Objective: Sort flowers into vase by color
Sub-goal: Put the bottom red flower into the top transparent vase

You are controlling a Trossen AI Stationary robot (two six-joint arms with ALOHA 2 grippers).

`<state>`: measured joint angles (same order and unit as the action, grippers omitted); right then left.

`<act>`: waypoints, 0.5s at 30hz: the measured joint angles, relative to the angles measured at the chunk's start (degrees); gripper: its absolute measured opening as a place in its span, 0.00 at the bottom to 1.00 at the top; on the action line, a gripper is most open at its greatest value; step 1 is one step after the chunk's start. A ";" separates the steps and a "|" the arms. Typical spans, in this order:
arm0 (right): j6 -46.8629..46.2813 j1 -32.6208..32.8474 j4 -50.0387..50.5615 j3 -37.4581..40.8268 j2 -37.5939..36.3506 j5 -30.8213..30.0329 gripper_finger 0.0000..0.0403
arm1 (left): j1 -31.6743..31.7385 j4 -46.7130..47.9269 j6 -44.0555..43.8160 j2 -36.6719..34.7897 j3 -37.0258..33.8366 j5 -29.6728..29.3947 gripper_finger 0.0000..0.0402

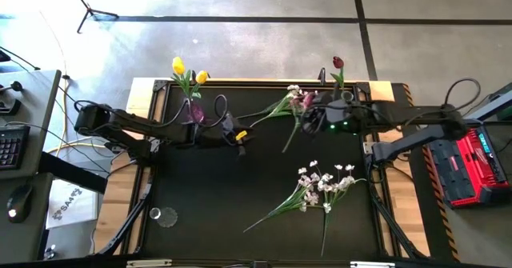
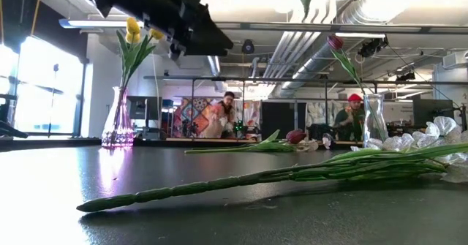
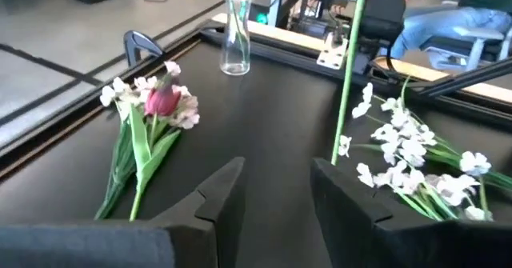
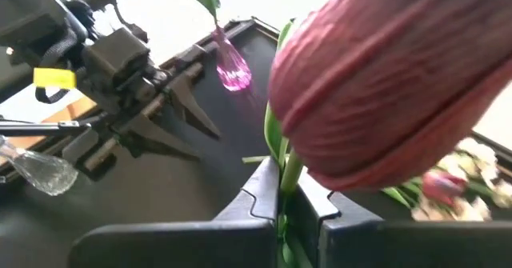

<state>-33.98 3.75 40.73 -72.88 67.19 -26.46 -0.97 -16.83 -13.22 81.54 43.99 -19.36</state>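
Observation:
My right gripper (image 4: 286, 196) is shut on a dark red tulip (image 4: 384, 84) above the far middle of the table (image 1: 200, 244); its stem (image 1: 290, 137) hangs below. My left gripper (image 3: 276, 192) is open and hovers left of it (image 1: 238, 137), touching nothing. A pink-based vase (image 1: 194, 110) holds two yellow tulips (image 1: 178, 65). A clear vase (image 1: 339, 84) holds one red tulip (image 1: 338, 62). White sprays with a red tulip (image 3: 164, 100) lie in a heap on the far side. More white sprays (image 1: 322, 182) lie on the near right. My right gripper pinches the red tulip's green stem (image 4: 290, 172) between its two fingers, just under the flower head. The head stands above the fingers, close to the wrist camera. The long stem (image 3: 349, 76) hangs down below the gripper, lifted clear of the table.
A small clear glass vase (image 1: 164, 216) stands near the table's near-left corner. The table's raised black rim (image 3: 96, 84) runs past the far heap. People sit in the room beyond the far edge (image 2: 223, 117).

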 joint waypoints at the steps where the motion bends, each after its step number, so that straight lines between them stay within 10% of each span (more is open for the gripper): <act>1: -0.74 -0.01 1.46 0.00 -0.95 0.02 0.00 | 0.04 -0.56 0.17 0.42 0.00 0.00 0.33; 15: -8.29 -0.02 16.25 0.00 -14.27 2.01 0.00 | 1.02 -10.65 -7.71 9.68 1.20 3.72 0.33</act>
<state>-42.27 3.73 56.98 -72.88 52.92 -24.45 0.04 -27.48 -20.93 91.23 45.18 -15.64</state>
